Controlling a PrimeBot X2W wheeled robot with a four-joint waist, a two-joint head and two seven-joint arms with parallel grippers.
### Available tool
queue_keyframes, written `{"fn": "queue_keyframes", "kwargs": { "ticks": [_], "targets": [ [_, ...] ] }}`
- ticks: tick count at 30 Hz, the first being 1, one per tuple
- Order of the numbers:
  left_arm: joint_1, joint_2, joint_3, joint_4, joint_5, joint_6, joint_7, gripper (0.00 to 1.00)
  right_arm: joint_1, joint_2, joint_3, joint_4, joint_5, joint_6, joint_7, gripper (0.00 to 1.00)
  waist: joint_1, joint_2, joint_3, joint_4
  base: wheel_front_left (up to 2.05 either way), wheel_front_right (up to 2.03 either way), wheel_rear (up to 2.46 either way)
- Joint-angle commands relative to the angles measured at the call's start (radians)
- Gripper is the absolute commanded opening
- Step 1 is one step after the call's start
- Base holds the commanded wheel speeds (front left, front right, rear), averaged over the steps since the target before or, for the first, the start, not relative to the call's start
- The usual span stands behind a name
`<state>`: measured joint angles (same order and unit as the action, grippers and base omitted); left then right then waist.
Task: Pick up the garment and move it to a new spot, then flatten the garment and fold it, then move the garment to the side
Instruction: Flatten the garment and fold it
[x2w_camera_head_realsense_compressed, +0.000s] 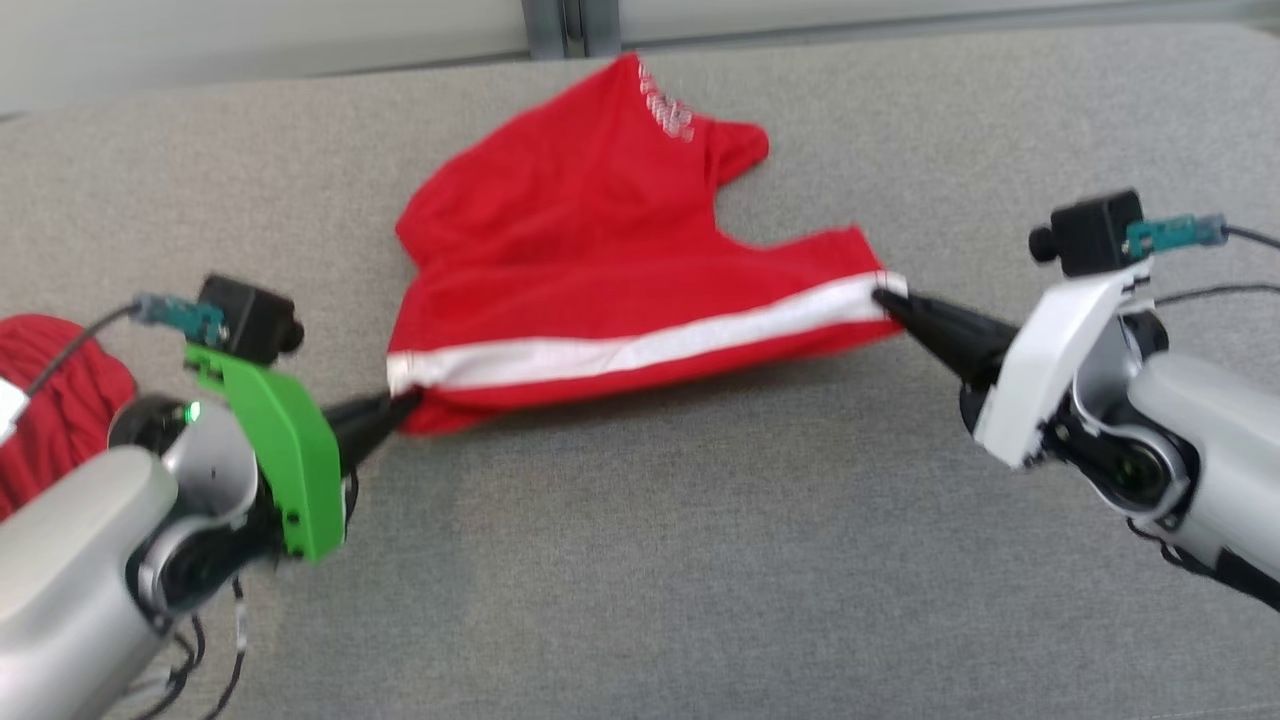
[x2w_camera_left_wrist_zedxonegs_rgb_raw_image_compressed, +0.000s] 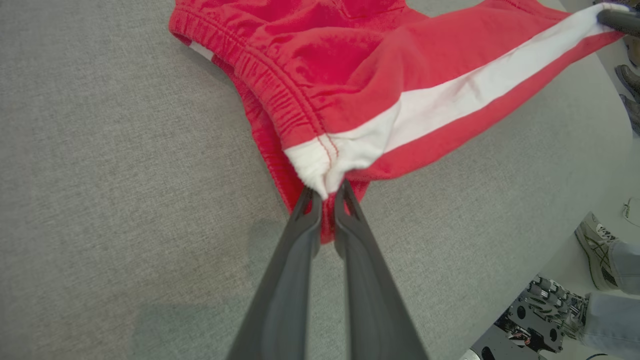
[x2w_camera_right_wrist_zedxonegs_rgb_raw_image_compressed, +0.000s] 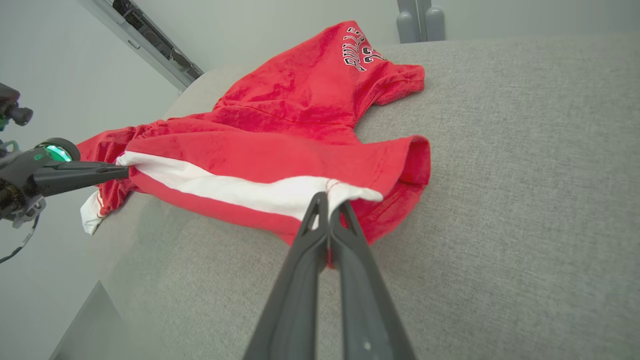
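The garment (x2w_camera_head_realsense_compressed: 600, 270), a pair of red shorts with a white stripe (x2w_camera_head_realsense_compressed: 640, 350) down one side, lies in the middle of the grey padded surface (x2w_camera_head_realsense_compressed: 700, 560). Its far leg, the one with pale printed lettering (x2w_camera_head_realsense_compressed: 668, 105), reaches toward the back edge. The striped side is the near edge, and it runs crosswise in front of the robot, slightly higher at the right end in the head view. That line is the long axis the next move depends on.

Each end of the stripe is held. The left gripper (x2w_camera_head_realsense_compressed: 405, 400) has its fingers nearly together, pinching a bunch of white cloth at the elastic waistband corner. The right gripper (x2w_camera_head_realsense_compressed: 885, 297) is fully closed on the white patch at the leg hem. The stripe is drawn fairly straight between them and looks a little raised off the surface, while the rest of the shorts trails away behind and rests on the grey fabric.

Neither arm is nearer than the other, since each has its own corner. By my reading the garment is being carried or spread out, so the grippers need to travel together and keep the stripe taut — if one lags, the waistband will bunch.

A second red cloth (x2w_camera_head_realsense_compressed: 55, 410) lies at the far left beside the left arm, well apart from the shorts. In the left wrist view a person's shoe (x2w_camera_left_wrist_zedxonegs_rgb_raw_image_compressed: 595, 247) stands on the floor beyond the surface edge
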<state>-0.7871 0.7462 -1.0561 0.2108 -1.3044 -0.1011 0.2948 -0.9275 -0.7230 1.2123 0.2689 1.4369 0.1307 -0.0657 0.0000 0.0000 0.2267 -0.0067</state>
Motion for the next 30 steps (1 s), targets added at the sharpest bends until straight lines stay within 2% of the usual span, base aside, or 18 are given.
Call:
{"fn": "queue_keyframes", "kwargs": {
  "ticks": [1, 5, 10, 16, 19, 23, 30],
  "targets": [
    [0.045, 0.031, -0.01, -0.038, -0.019, 0.015, 0.019, 0.0, 0.034, -0.029, 0.013, -0.033, 0.019, 0.0, 0.026, 0.0, 0.0, 0.0, -0.083, -0.005, 0.0, 0.0, 0.0],
    [0.118, 0.108, -0.026, -0.166, -0.072, 0.063, 0.065, 0.0, 0.078, -0.106, 0.033, -0.13, 0.06, 0.0, 0.095, 0.0, 0.0, 0.0, -0.114, -0.013, 0.0, 0.0, 0.0],
    [0.203, 0.175, -0.049, -0.317, -0.136, 0.123, 0.106, 0.0, 0.13, -0.194, 0.05, -0.223, 0.095, 0.0, 0.193, 0.0, 0.0, 0.0, -0.131, -0.017, 0.0, 0.0, 0.0],
    [0.265, 0.216, -0.058, -0.423, -0.201, 0.168, 0.122, 0.0, 0.163, -0.266, 0.051, -0.286, 0.126, 0.0, 0.235, 0.0, 0.0, 0.0, -0.133, -0.009, 0.0, 0.0, 0.0],
    [0.252, 0.213, -0.05, -0.422, -0.224, 0.172, 0.135, 0.0, 0.142, -0.28, 0.04, -0.287, 0.125, 0.0, 0.238, 0.0, 0.0, 0.0, -0.119, 0.0, 0.0, 0.0, 0.0],
    [0.201, 0.187, -0.021, -0.378, -0.281, 0.16, 0.181, 0.0, 0.084, -0.263, 0.013, -0.259, 0.133, 0.0, 0.264, 0.0, 0.0, 0.0, -0.081, 0.023, 0.0, 0.0, 0.0],
    [0.088, 0.107, 0.032, -0.247, -0.446, 0.157, 0.339, 0.0, -0.072, -0.188, -0.029, -0.137, 0.167, 0.0, 0.392, 0.0, 0.0, 0.0, 0.004, 0.087, 0.0, 0.0, 0.0]
  ]
}}
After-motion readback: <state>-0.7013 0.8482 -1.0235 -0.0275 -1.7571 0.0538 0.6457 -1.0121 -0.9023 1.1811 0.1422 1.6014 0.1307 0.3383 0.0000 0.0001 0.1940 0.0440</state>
